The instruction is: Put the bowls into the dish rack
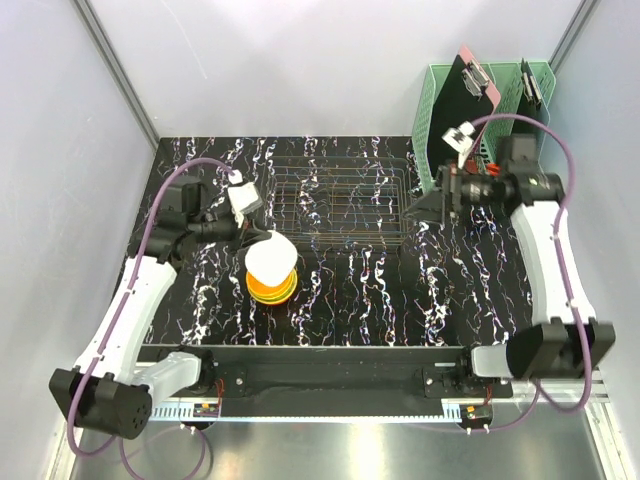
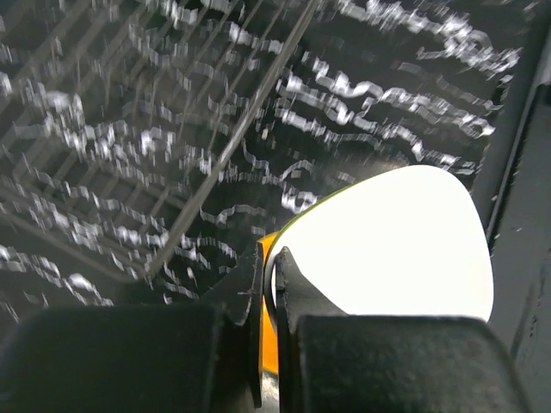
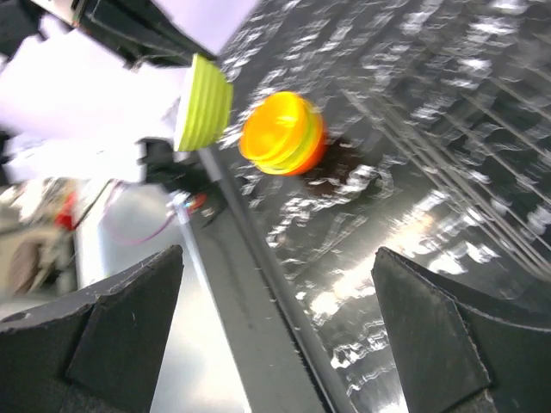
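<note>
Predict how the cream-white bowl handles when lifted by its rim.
Probably light and stiff: the left tool holds the cream-white bowl by its rim alone, yet it hangs tilted without visible sagging. Likely clingy: a lime green bowl seems nested under it, off the orange stack. A thin rim pinch may pivot or slip.

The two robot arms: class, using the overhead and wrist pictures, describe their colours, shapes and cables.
The left arm and right arm both have smooth white shells on the long links and black cylindrical joints. A loose mauve cable loops along each, and a small white block sits at each wrist. The left gripper and right gripper are black, with matte wedge-shaped fingers.
</note>
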